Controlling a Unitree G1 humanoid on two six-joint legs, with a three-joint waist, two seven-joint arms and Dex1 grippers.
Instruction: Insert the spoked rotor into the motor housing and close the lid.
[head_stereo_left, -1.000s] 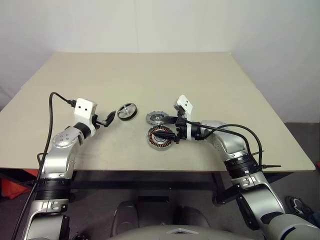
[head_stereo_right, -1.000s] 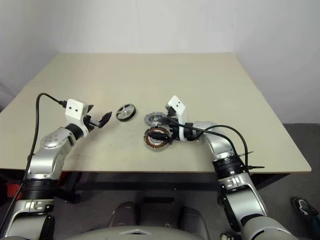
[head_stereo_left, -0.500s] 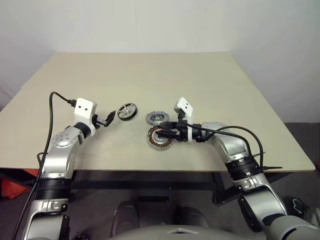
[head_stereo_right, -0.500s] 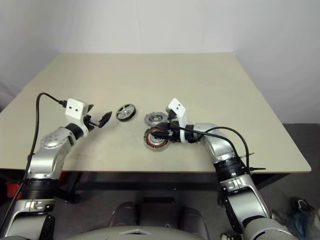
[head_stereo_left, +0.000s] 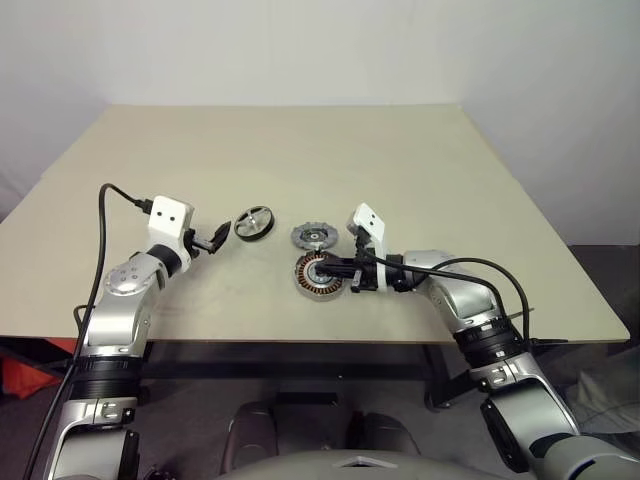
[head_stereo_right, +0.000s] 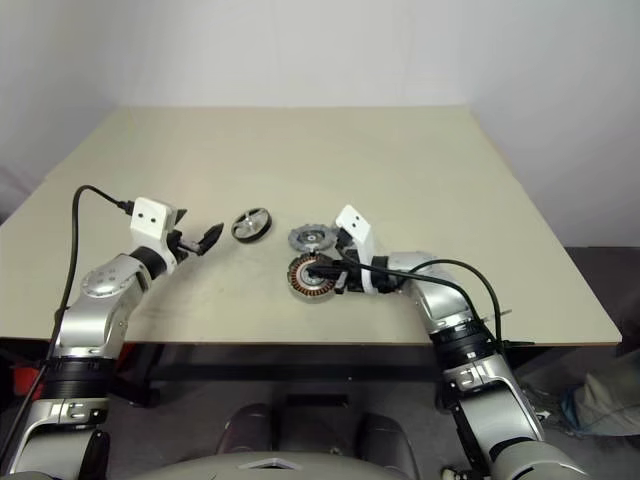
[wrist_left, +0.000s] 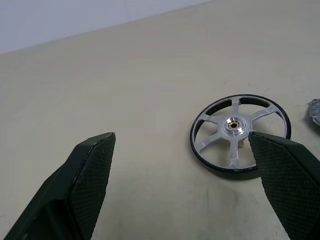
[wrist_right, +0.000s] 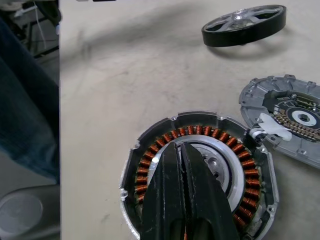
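The spoked rotor (head_stereo_left: 254, 222), a silvery wheel with a dark rim, lies tilted on the table just ahead of my left gripper (head_stereo_left: 212, 240). That gripper is open, and the rotor (wrist_left: 240, 132) lies beyond the gap, close to one fingertip. The motor housing (head_stereo_left: 318, 275), with its ring of copper windings, sits near the table's front. My right gripper (head_stereo_left: 332, 270) reaches in from the right, shut and holding nothing, its fingertips (wrist_right: 177, 150) over the housing's (wrist_right: 150, 150) silver centre. The lid (head_stereo_left: 313, 237), a notched grey disc, lies just behind the housing.
The beige table (head_stereo_left: 300, 150) is bare behind the three parts. Its front edge (head_stereo_left: 300, 340) runs close below the housing. A black cable (head_stereo_left: 105, 215) loops off my left wrist. A person's jeans-clad leg (wrist_right: 25, 100) stands beyond the table edge.
My right gripper has gone from open to shut and now reaches further over the housing's centre. The left gripper, rotor and lid have kept still.
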